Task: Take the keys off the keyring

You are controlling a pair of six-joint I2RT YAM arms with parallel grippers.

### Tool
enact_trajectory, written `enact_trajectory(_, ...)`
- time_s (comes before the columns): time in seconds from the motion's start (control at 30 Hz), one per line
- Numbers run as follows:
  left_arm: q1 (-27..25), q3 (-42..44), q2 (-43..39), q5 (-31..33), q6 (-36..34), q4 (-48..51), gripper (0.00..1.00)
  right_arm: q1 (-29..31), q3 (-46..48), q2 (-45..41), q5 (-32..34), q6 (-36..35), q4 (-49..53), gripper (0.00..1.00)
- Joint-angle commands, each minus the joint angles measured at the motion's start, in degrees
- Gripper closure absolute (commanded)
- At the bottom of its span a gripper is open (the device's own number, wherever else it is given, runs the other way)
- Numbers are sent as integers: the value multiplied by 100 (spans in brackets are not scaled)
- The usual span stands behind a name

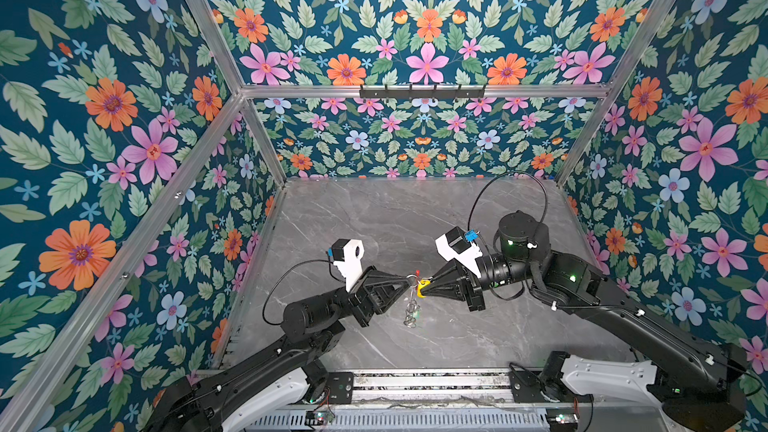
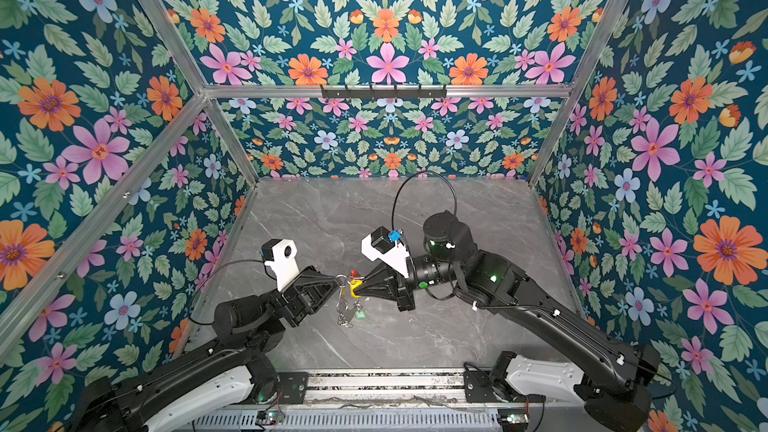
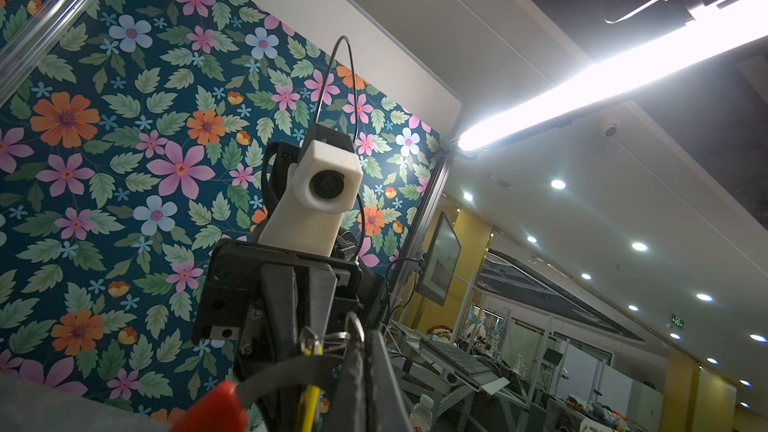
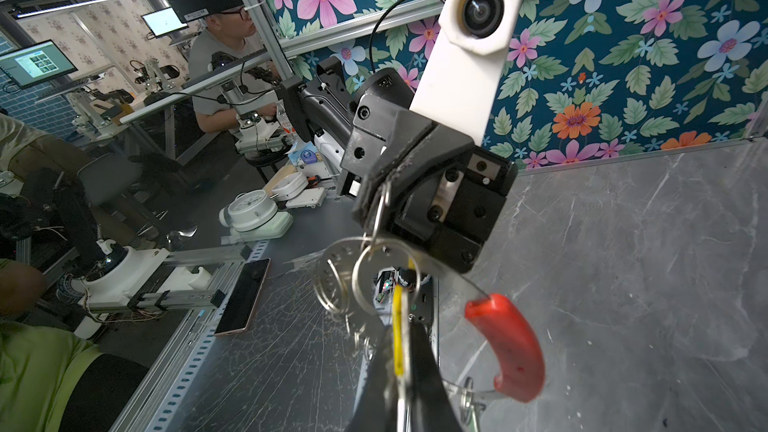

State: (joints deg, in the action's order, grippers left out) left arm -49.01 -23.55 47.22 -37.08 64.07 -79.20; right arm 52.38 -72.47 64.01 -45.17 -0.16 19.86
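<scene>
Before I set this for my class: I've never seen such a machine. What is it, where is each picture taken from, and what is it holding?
These are two robot arms, each ending in a two-fingered gripper. Two pictures look down from above on the whole scene. The other two come from a camera on each arm's wrist. The left gripper is shut on a silver ring, and the right gripper is shut on the yellow tag. From them hangs the keyring, a thin hoop partly sleeved in red, with the green tag dangling below. I see nothing else on the grey table.
</scene>
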Motion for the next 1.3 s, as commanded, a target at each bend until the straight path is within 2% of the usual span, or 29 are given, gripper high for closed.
enact_trajectory(0.0,5,-79,-38,170,-26,-1159,100,30,64,6,348,86,297,100)
enact_trajectory(1.27,7,-176,68,551,158,-1528,100,262,354,-5,691,83,21,100)
